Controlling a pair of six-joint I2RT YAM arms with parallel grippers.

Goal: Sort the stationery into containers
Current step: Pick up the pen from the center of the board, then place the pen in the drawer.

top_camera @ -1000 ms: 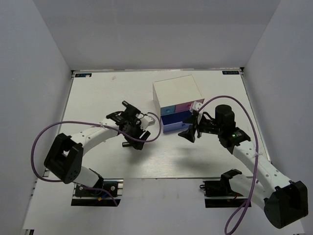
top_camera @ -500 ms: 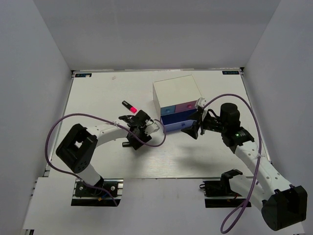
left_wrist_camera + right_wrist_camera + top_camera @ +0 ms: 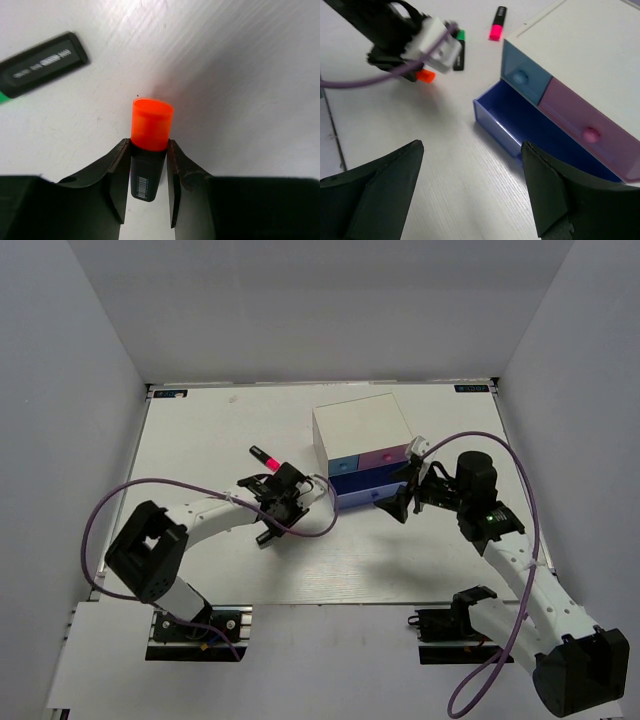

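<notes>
Nearest me, the left tool (image 3: 148, 150) is clamped on the orange-capped highlighter (image 3: 151, 125) down at the tabletop (image 3: 240, 75). Its long axis runs straight out from the jaws, cap foremost. A barcode shows on its barrel. The print on the green-capped highlighter (image 3: 42, 62) beside it is too blurred to read. The right tool (image 3: 472, 180) gapes empty. Beyond, to the held highlighter's right, the blue-purple drawer (image 3: 492, 125) stands pulled out.
</notes>
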